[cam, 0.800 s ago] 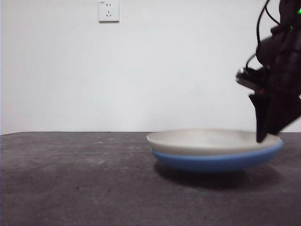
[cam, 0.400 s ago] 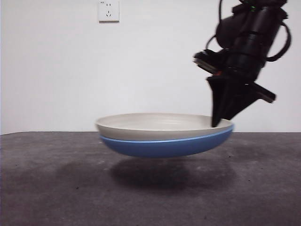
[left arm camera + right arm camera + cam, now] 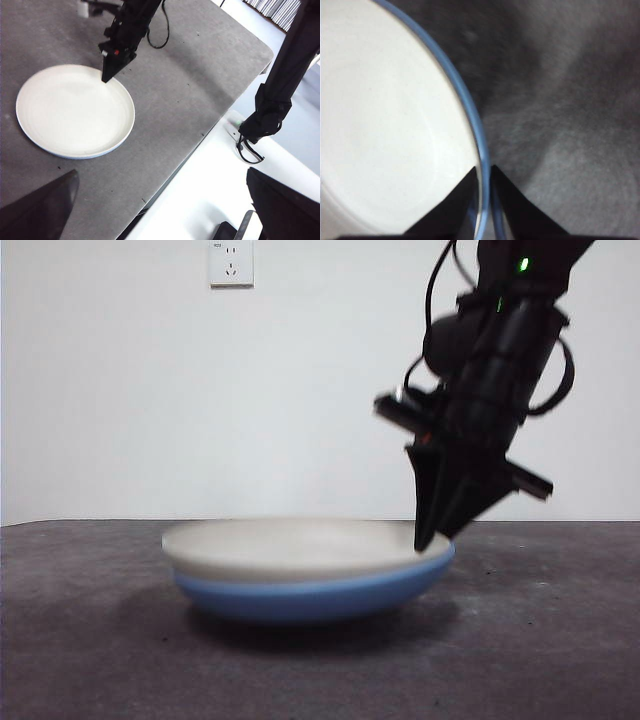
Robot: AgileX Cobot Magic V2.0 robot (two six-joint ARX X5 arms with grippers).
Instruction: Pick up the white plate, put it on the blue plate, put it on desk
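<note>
Here the right gripper (image 3: 428, 538) is pinching the rims of both stacked plates at their edge, one black jaw inside the white plate (image 3: 290, 545) and the other outside the blue plate (image 3: 310, 598), as the right wrist view (image 3: 485, 172) is showing. The white plate is sitting nested inside the blue plate, and the pair is lying low against the desk (image 3: 90, 640), roughly at its middle in the front view; whether the blue underside is fully touching the desk is hard to tell, since the picture is blurring slightly.

The white plate is showing a smooth, matte cream face with a low sloping rim; the blue plate is showing glossy, peeking out as a thin ring around it. The desk is looking dark grey and mottled.

The left gripper (image 3: 160, 210) is waiting high and well apart from the plates, its jaws standing wide apart, holding nothing.

Compared with half a second ago, the stack is now sitting lower and further left, no longer hanging above its shadow.
</note>
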